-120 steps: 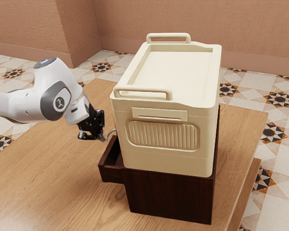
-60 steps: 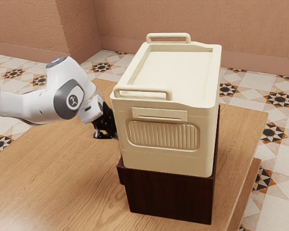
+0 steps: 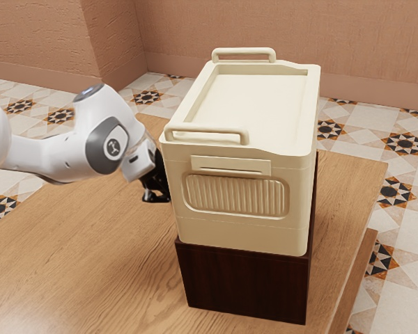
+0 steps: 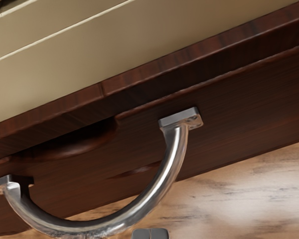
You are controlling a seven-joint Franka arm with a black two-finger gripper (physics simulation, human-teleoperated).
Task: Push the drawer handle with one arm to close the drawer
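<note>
And there's the drawer (image 4: pixel 244 102), pushed in and looking closed, its dark wood front tucked under the lip of the wooden cabinet (image 3: pixel 244 283)! It sits on the cabinet's side facing the exterior view's left. Out from that front bows the curved metal drawer handle (image 4: pixel 176 153), fixed by two squarish mounts, with a scooped notch (image 4: pixel 84 143) in the drawer's upper edge between them.

Right here, the black tool (image 3: pixel 155 189) is at the handle side of the cabinet, partly hidden by the box. Over to the wrist view: the tool (image 4: pixel 150 233) is closed, its two grey tips pressed together just beside the handle's curve. Whether they touch the metal, I can't tell. The white arm (image 3: pixel 87 152) reaches in from the exterior view's left.

Up top, a cream box (image 3: pixel 240 234) stands upright on the cabinet, a ribbed panel (image 3: pixel 237 196) on its near side, a shallow recess in its top and a looped grip (image 3: pixel 244 51) at either end. All of that stands on the wooden surface (image 3: pixel 76 257), nearer the edge toward the exterior view's right. Beyond, patterned floor tiles (image 3: pixel 404 143) run to a pinkish wall (image 3: pixel 362 42).
</note>
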